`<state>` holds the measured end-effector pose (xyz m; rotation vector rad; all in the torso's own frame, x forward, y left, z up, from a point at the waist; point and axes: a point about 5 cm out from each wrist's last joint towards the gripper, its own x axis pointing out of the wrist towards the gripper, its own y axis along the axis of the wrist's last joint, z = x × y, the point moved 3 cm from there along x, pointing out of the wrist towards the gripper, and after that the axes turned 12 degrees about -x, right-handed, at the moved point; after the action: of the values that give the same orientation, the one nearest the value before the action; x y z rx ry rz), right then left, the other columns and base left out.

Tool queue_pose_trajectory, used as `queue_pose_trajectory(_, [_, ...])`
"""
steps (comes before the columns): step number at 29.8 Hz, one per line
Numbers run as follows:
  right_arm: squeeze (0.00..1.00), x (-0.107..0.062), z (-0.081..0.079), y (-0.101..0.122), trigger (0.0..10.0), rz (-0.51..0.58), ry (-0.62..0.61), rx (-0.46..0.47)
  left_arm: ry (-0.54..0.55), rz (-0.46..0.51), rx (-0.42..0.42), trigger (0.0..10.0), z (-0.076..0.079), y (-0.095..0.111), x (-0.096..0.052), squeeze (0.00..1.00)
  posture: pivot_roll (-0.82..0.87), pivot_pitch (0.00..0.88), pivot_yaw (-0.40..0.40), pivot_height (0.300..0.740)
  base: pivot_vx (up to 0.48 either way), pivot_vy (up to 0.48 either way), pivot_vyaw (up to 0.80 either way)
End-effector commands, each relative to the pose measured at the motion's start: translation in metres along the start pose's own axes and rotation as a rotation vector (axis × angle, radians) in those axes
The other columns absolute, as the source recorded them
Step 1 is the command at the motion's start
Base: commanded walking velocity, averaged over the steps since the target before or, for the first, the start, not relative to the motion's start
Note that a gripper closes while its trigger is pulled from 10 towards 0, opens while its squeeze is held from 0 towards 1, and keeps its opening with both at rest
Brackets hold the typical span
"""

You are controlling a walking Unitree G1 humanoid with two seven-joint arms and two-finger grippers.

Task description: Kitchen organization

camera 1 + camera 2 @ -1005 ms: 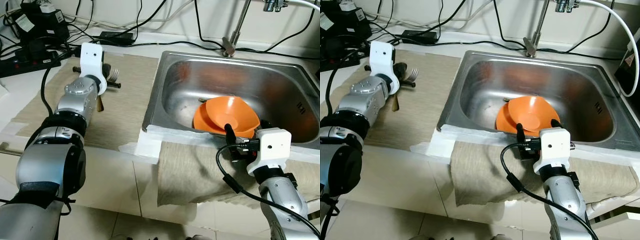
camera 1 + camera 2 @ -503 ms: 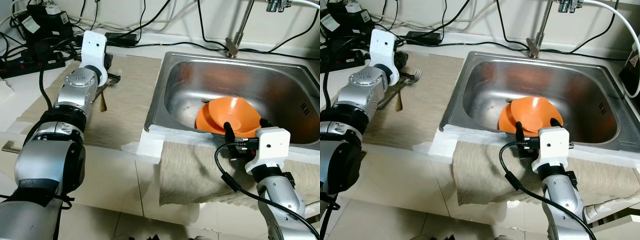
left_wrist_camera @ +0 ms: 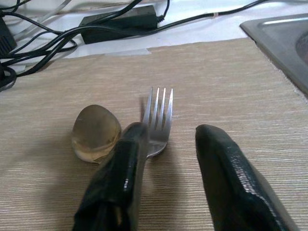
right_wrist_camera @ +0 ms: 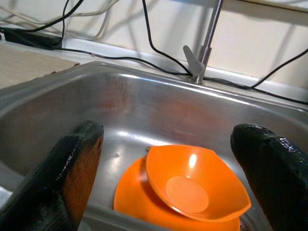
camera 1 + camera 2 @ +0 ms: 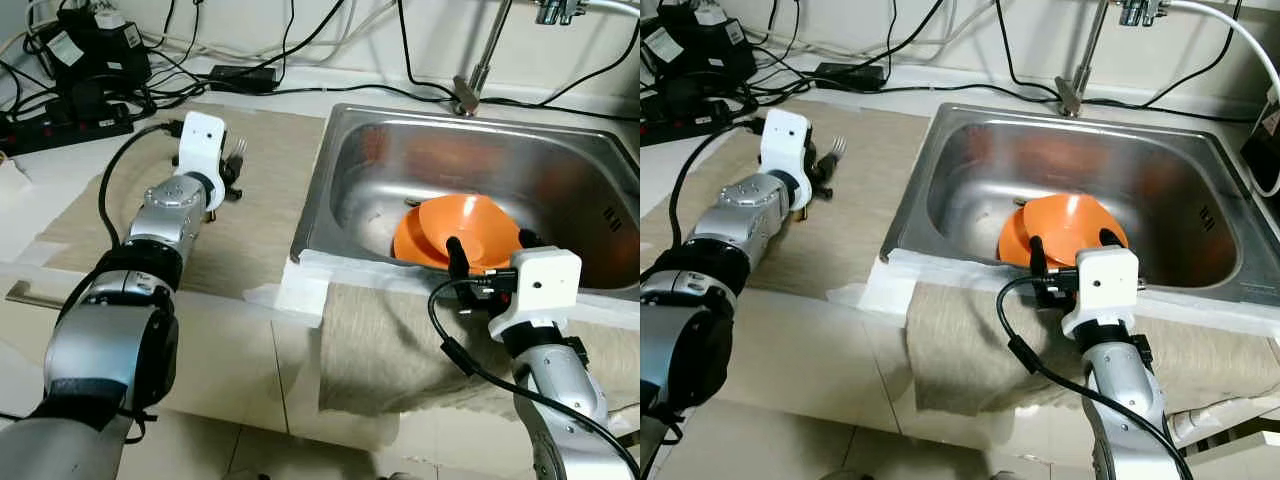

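Silver steel is glinting on the beige woven mat (image 5: pixel 262 215): a four-tined metal fork (image 3: pixel 157 120) is lying flat beside a dull round spoon bowl (image 3: pixel 96 132). The left gripper (image 3: pixel 166 180) is hovering low with fingers spread, one finger overlapping the fork's neck. Over the steel sink (image 5: pixel 970 150), the right gripper (image 4: pixel 168 180) is gaping wide above an orange bowl (image 4: pixel 195 180) sitting on an orange plate (image 4: pixel 132 192).

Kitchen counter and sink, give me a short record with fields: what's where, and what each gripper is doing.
sink: holds an orange bowl resting on an orange plate
mat: beside the sink, with a fork and spoon side by side
left gripper: open, low over the fork
right gripper: open, at the sink's front edge, facing the bowl
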<state>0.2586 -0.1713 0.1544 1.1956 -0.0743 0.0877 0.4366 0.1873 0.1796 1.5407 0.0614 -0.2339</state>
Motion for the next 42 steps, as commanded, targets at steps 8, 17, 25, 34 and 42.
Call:
queue_pose_trajectory(8, [0.00,0.016,-0.010,-0.002,10.0,0.020,0.031,0.024,-0.025,0.118,-0.012,10.0,0.000,0.006,-0.024,1.00,-0.07,0.000,0.023,0.736,0.000,0.000,0.00])
queue_pose_trajectory(17, [0.00,0.028,-0.019,0.000,10.0,0.041,0.066,0.046,0.019,0.258,-0.069,10.0,0.007,-0.006,-0.056,1.00,0.00,0.000,0.007,0.736,0.000,0.000,0.00])
queue_pose_trajectory(25, [0.00,0.035,-0.026,-0.001,10.0,0.061,0.083,0.054,0.019,0.290,-0.119,10.0,0.024,-0.008,-0.087,1.00,0.03,0.000,0.005,0.736,0.000,0.000,0.00])
queue_pose_trajectory(34, [0.00,0.036,-0.025,-0.001,10.0,0.073,0.052,0.066,0.016,0.268,-0.162,10.0,0.033,-0.026,-0.106,1.00,0.03,0.000,0.017,0.736,0.000,0.000,0.00])
queue_pose_trajectory(42, [0.00,0.035,-0.026,-0.001,10.0,0.088,0.029,0.081,0.012,0.243,-0.158,10.0,0.037,-0.036,-0.112,1.00,0.02,0.000,0.027,0.736,0.000,0.000,0.00])
